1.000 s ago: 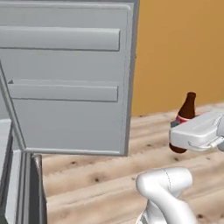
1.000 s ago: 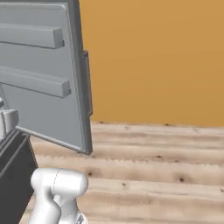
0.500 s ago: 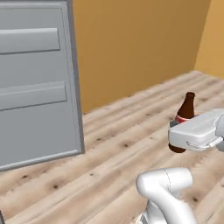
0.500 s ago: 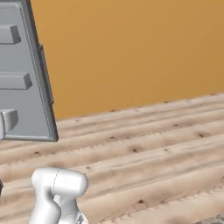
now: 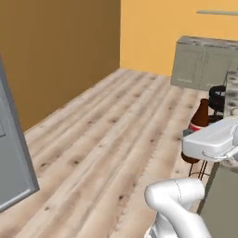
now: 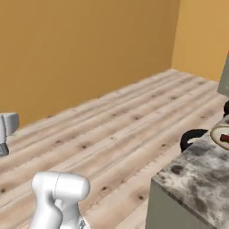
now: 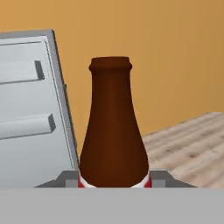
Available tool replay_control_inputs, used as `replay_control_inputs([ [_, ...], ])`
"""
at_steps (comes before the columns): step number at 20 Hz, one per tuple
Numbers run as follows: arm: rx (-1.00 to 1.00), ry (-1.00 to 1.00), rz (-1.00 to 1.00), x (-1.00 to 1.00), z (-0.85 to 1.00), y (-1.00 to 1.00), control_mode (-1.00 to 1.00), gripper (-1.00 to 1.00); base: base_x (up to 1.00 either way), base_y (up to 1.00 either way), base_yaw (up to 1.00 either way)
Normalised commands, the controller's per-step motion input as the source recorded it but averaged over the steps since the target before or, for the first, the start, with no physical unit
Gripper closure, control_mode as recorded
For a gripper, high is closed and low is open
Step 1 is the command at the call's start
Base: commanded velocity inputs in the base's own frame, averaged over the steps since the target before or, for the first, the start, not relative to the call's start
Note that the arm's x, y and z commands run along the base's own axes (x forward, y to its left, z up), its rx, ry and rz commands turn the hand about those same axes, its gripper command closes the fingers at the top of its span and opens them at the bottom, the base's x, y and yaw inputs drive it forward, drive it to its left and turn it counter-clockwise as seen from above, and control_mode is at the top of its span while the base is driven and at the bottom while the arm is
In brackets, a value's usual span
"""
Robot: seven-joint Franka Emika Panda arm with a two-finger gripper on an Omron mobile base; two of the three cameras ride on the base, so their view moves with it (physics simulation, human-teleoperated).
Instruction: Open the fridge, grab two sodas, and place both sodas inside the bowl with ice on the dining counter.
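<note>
— Where do we stand with the tool [image 7: 113, 183]?

— In the hand view its two grey tips sit either side of a soda [image 7: 113, 131], partly closed and pressed to the red label band, so we judge the bottle is gripped. The bottle stands upright, dark brown, neck toward the top of that view. In the left base view we see the same soda [image 5: 199, 122] rising above the white hand, off the floor [image 5: 107, 139].

— So we have the second bottle out. And the fridge?

— Its grey door [image 7: 33, 118] hangs open, inner shelves showing, behind the bottle in the hand view; a grey edge of it [image 5: 14, 158] stands at the left of the left base view. That step looks done.

— How much is left?

— Only placing this soda, we think. The dining counter [image 6: 197, 179] shows its mottled corner at the lower right of the right base view, with a black stool [image 6: 192, 137] just beside it. A tan-rimmed round dish [image 6: 222, 134] sits at the picture's edge on that counter; we cannot tell whether it is the bowl with ice.

— So nothing is in the bowl yet?

— As far as we can judge, the first soda is. This soda needs placing, and the other is already there.
</note>
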Motion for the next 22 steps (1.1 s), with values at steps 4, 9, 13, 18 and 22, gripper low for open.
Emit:
replay_control_inputs([
  [4,0.0,0.0,0.0,0.0,0.0,0.0,1.0,1.0,0.02,0.0,-0.75],
  [9,0.0,0.0,0.0,0.0,0.0,0.0,1.0,1.0,0.33,0.0,-0.67],
  [13,0.0,0.0,0.0,0.0,0.0,0.0,1.0,1.0,0.89,0.38,-0.5],
  [18,0.0,0.0,0.0,0.0,0.0,0.0,1.0,1.0,0.96,0.57,-0.33],
  [22,0.0,0.0,0.0,0.0,0.0,0.0,1.0,1.0,0.72,0.74,-0.32],
])
